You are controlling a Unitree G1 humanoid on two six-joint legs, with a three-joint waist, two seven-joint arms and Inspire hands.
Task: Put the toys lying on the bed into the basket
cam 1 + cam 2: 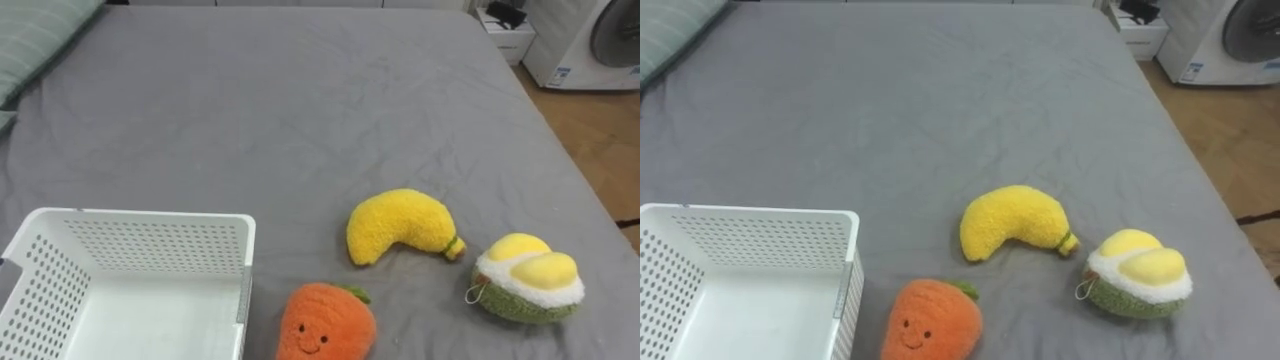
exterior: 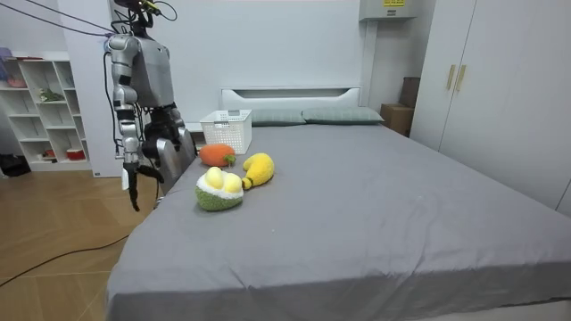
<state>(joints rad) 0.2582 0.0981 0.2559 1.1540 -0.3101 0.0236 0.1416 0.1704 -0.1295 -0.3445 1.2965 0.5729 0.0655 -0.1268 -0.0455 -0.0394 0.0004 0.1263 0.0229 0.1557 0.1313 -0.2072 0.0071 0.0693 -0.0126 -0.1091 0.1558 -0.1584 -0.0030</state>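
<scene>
Collecting had not begun, I judged: the part of the white basket [image 1: 150, 216] that the eye views showed was empty. Nearest the robot lay the carrot toy [image 1: 323, 322], just beside the basket's right wall. A little farther off lay the banana toy [image 1: 400, 225], and to its right the durian toy [image 1: 528, 278], all on the grey bed [image 1: 300, 100].

The next move probably called for a reach down to the carrot, a grasp round its soft body and a short carry left over the rim.

The room view added the robot standing upright at the bed's edge, its right robot hand [image 2: 132, 181] hanging released and empty at its side. The eye views alone showed the basket's inside, and a washing machine [image 1: 590, 40] beyond the bed's far corner.
</scene>
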